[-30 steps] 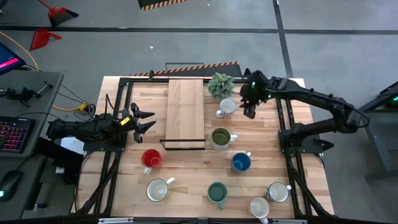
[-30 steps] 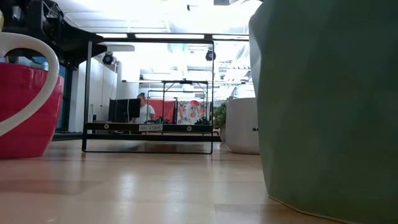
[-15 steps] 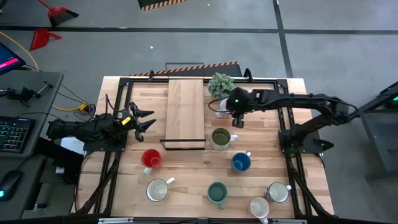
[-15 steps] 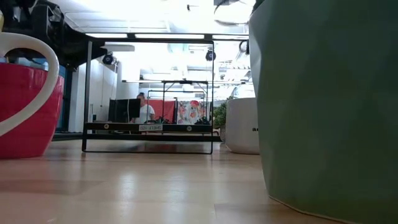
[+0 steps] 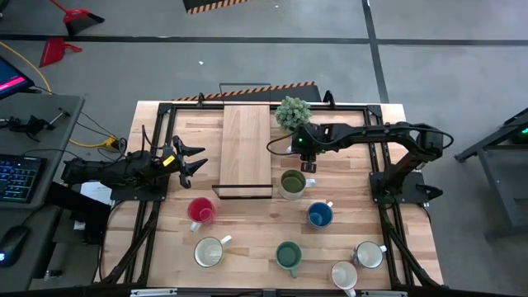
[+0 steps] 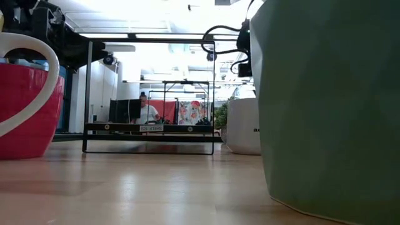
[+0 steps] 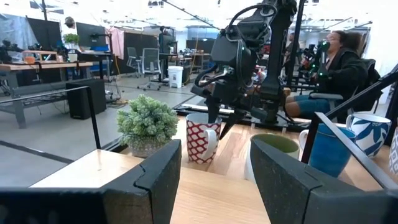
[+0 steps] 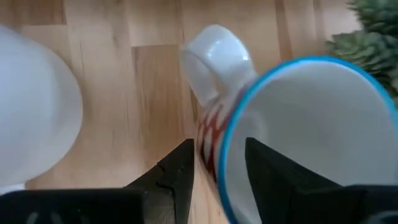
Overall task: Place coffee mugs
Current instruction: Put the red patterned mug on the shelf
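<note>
Shift of right gripper leftward across upper centre of high view, now directly over red-patterned white mug beside plant, fingers spread astride its rim. Probably grasp next. Left gripper idle centre-left, spread, empty.

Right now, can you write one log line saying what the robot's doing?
right gripper: open, over red-patterned white ceramic mug | left gripper: open, waiting at left edge | nothing held

1. red mug, blue mug, olive green mug, teal mug
2. patterned mug: white with red pattern, blue rim
3. green plant
</note>
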Robot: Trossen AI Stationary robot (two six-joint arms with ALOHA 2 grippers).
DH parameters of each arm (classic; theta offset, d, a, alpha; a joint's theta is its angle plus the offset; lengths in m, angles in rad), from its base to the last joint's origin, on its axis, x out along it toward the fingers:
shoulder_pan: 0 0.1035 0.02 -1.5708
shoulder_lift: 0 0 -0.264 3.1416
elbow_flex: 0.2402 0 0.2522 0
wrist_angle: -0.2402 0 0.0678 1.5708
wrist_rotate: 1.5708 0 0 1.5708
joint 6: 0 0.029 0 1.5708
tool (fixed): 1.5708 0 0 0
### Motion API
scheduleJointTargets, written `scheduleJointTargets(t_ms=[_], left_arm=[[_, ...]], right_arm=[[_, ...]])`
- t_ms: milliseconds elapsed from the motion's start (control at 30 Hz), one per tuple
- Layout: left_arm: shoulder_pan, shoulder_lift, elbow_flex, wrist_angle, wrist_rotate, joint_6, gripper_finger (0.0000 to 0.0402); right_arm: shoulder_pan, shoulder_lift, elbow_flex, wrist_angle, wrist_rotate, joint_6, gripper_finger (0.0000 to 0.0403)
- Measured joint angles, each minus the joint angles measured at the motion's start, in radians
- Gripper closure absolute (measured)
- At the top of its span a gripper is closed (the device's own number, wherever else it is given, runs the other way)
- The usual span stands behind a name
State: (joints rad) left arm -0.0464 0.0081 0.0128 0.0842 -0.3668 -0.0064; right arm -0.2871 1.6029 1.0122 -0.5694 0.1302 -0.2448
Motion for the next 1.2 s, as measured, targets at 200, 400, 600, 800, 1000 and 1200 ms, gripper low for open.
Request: scheduleJointTargets(t_ms=[200, 400, 600, 800, 1000, 1200], left_arm=[[0.0, 0.0, 0.0, -0.019, 0.001, 0.0, 0.0218], [0.0, 0.0, 0.0, -0.027, 0.001, 0.0, 0.0218], [0.0, 0.0, 0.0, -0.026, 0.002, 0.014, 0.0218], [0.0, 0.0, 0.0, -0.026, 0.014, 0.018, 0.0218], [0.0, 0.0, 0.0, -0.027, 0.025, 0.018, 0.0218], [0.0, 0.0, 0.0, -0.027, 0.025, 0.018, 0.0218]], right_arm=[[0.0, 0.027, 0.0, 0.011, -0.034, 0.019, 0.0281], [0.0, 0.029, 0.0, 0.024, -0.033, 0.057, 0.0335], [0.0, 0.029, 0.0, 0.045, -0.018, 0.087, 0.0393], [0.01, 0.026, 0.035, -0.046, -0.015, 0.107, 0.04], [0.056, -0.006, 0.146, -0.145, 0.016, 0.108, 0.0401], [0.065, -0.042, 0.315, -0.206, 0.044, 0.111, 0.0402]])
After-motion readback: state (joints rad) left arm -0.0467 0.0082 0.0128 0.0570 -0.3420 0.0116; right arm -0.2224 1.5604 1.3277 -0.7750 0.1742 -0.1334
